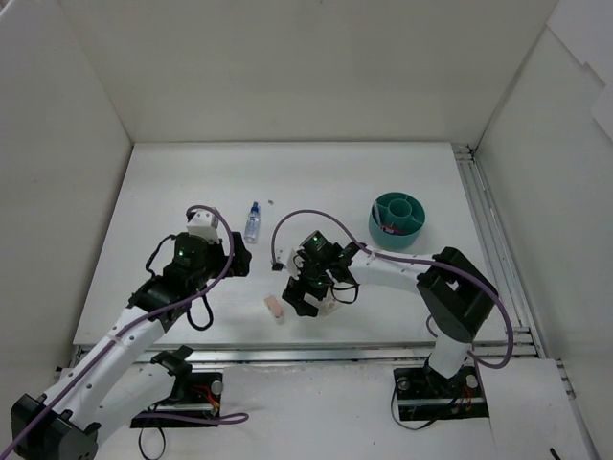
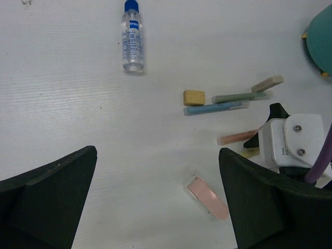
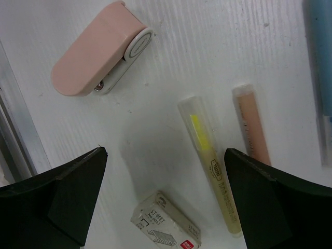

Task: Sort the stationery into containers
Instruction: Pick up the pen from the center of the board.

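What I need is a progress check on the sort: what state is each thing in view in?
Round teal plastic bowl: upright, partly filled.
Small clear blue-capped bottle: capped, lying on the table.
Pink and white rounded plastic piece: closed, lying flat, unsorted.
Yellow stick in clear plastic tube: lying flat, unsorted.
Left gripper: open, empty.
Right gripper: open, empty.

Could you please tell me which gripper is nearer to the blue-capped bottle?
Left. The left gripper sits just short of the blue-capped bottle, which lies ahead of its open jaws; the right gripper is farther away, above the yellow highlighter.
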Motion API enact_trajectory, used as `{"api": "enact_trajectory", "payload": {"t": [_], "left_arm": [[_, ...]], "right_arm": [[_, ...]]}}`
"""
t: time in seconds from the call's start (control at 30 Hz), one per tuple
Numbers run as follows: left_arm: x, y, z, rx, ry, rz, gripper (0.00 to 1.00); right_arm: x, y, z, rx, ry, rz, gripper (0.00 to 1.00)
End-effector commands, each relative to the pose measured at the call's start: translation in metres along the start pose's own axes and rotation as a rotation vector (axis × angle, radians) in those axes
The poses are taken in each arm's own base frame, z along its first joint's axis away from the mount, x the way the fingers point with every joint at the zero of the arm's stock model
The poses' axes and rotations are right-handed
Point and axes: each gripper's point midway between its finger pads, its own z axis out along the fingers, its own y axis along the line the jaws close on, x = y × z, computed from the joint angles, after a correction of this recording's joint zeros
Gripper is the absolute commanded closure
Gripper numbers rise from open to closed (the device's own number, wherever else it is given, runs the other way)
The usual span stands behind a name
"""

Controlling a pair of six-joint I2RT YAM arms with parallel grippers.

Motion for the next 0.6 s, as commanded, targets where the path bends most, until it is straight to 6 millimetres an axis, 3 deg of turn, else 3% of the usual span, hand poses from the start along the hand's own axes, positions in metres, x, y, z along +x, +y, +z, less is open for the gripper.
{"api": "enact_trajectory", "payload": {"t": [0.0,0.23,0.37,0.57], "left_arm": [[-0.010,0.000,-0.002,-0.003,-0.037,0.010,0.00],[-0.008,0.005,0.000,-0.023,-0.029,0.007,0.00],[-0.006,0.007,0.001,-0.030,-0.029,0.003,0.00],[-0.007,0.013,0.000,-0.062,-0.037,-0.003,0.00]], "right_arm": [[-0.030,-0.008,-0.004,0.026,-0.062,-0.036,0.06],[-0.014,-0.014,0.000,0.074,-0.011,0.009,0.13],[-0.002,-0.024,0.005,0.166,0.048,0.002,0.29],[-0.003,-0.040,0.011,0.293,0.076,-0.005,0.57]]}}
